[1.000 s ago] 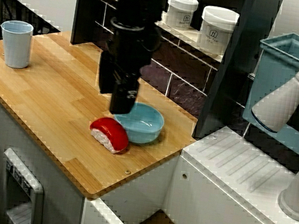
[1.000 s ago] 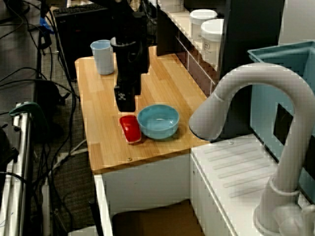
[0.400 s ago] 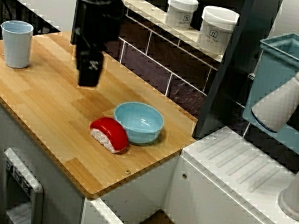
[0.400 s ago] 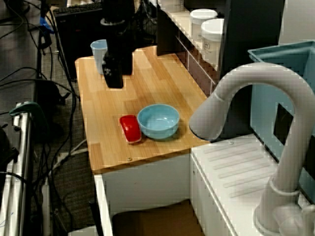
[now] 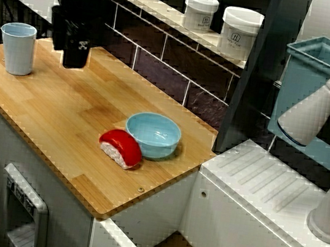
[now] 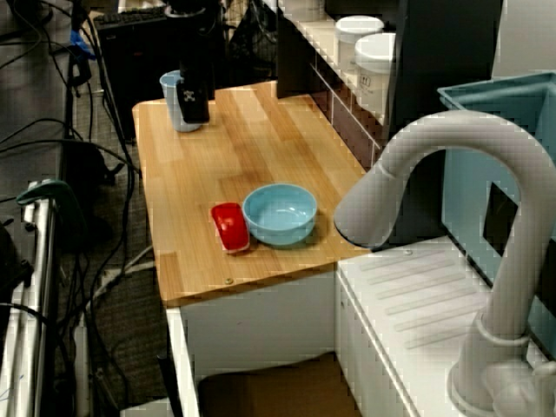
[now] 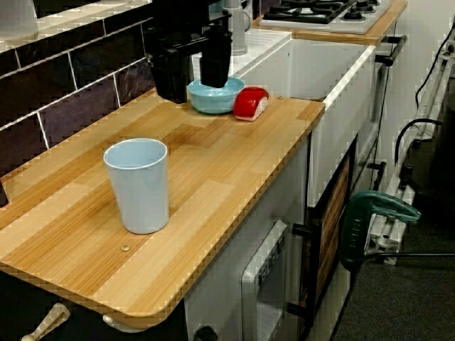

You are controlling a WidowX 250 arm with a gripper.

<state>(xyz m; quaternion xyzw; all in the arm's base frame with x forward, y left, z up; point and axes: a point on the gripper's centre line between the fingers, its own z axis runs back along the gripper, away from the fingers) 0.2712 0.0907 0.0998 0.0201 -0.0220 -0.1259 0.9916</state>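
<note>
Pale blue cup [image 5: 16, 48] near the empty, parted pincer [image 5: 74, 55]

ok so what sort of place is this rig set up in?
A kitchen, probably a mock-up for testing: a wooden counter backed by a dark tiled backsplash, a white faucet over a ridged draining board, and a gas hob further along.

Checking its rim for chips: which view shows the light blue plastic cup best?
The low, close view: the light blue plastic cup stands nearest, whole, its rim clear. The view from the side shows it small at the left edge; in the view from above the black gripper hides part of it.
</note>
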